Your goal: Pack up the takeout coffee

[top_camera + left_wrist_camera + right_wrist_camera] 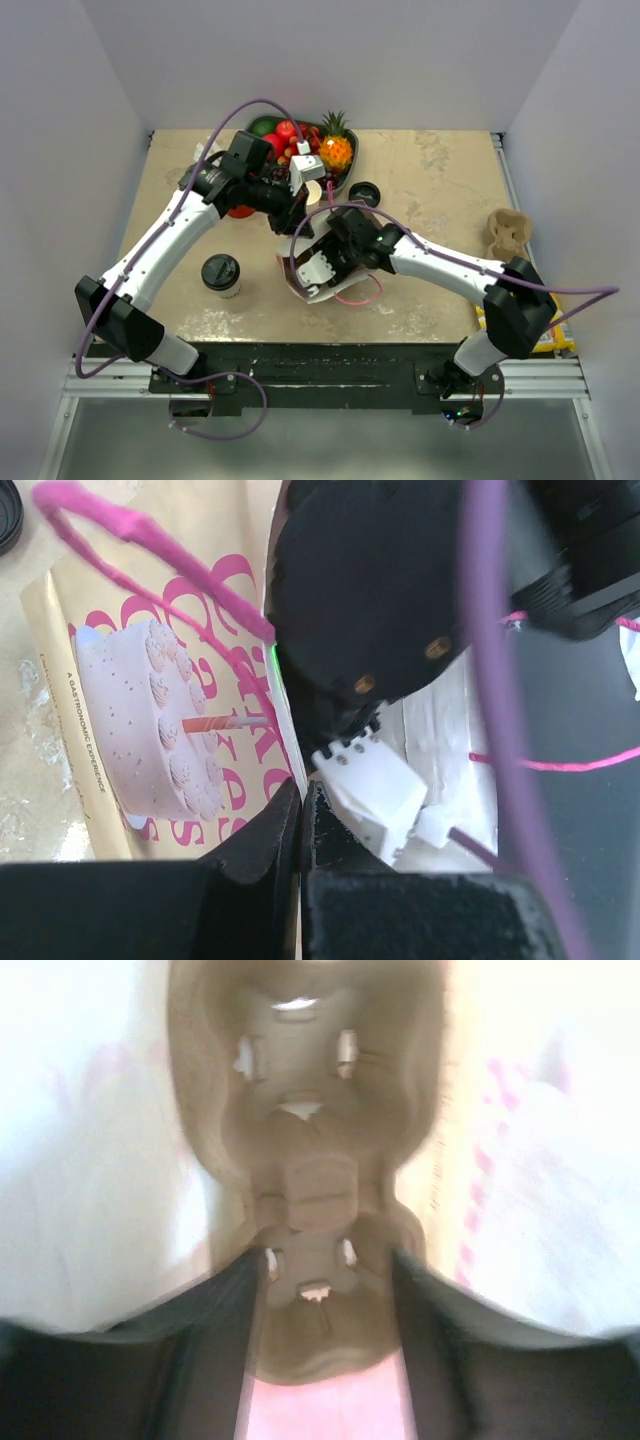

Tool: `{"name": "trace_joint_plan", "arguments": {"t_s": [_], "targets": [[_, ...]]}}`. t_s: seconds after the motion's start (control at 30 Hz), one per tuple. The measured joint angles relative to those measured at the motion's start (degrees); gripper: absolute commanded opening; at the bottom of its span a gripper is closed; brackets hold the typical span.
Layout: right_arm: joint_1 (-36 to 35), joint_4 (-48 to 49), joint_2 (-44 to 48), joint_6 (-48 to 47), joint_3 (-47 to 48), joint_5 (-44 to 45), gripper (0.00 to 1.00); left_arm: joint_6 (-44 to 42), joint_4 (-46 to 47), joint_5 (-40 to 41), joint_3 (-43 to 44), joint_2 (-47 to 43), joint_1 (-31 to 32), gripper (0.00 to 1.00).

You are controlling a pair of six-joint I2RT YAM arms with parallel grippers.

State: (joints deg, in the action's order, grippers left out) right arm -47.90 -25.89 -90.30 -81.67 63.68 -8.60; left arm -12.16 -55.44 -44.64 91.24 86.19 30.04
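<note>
Tan tabletop (440, 190), scuffed with pale worn patches, boxed in by plain white walls (330, 60) on three sides. The arm bases sit on a black plate and aluminium rail (330, 385) at the near edge. The takeout coffee (221, 274) stands upright with its lid on, on bare table left of centre, just beside the left forearm and apart from both grippers. It's outside the paper bag (150, 720), which has a cake print and pink handles and lies mid-table. Left gripper (300, 825) has its jaws pinched together on the bag's rim. Right gripper (325, 1260) is down inside the bag, fingers partly spread either side of a brown cup carrier (310, 1180); can't tell whether they're pressing it. A second carrier (507, 232) is at the right edge, a loose black lid (365, 192) mid-back, and a fruit bowl (320, 140) at the back wall.
</note>
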Motion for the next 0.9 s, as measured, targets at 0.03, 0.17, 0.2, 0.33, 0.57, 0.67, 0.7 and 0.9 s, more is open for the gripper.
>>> {"name": "trace_joint_plan", "arguments": {"t_s": [0.03, 0.17, 0.2, 0.33, 0.57, 0.67, 0.7, 0.9], "targets": [[0.15, -0.83, 1.38, 0.70, 0.00, -0.22, 0.68, 0.07, -0.07, -0.09, 0.04, -0.02, 0.04, 0.00], [0.26, -4.66, 7.80, 2.27, -0.31, -1.40, 0.87, 0.90, 0.79, -1.09, 0.55, -0.02, 0.15, 0.00], [0.07, -5.84, 9.20, 2.95, -0.52, -1.44, 0.92, 1.14, 1.07, -1.62, 0.85, -0.11, 0.13, 0.00], [-1.18, -9.73, 12.94, 5.86, -0.74, -1.33, 0.99, 2.16, 2.21, -2.71, 1.60, -1.27, 0.74, 0.00], [-2.84, -14.97, 18.05, 11.41, -0.76, -1.27, 0.99, 1.81, 3.13, -4.04, 1.60, -1.97, 3.06, 0.00], [-3.34, -14.84, 21.53, 14.56, -2.25, -1.51, 0.99, 1.49, 5.90, -3.72, 0.87, -3.10, 4.74, 0.00], [-3.89, -13.55, 22.80, 15.78, -3.48, -1.44, 0.99, 1.62, 6.88, -3.58, 0.33, -3.67, 5.22, 0.00], [-8.41, -10.97, 23.12, 22.88, -5.86, 0.46, 0.98, 3.65, 6.23, -2.97, -1.09, -3.80, 5.51, 0.00]]}}
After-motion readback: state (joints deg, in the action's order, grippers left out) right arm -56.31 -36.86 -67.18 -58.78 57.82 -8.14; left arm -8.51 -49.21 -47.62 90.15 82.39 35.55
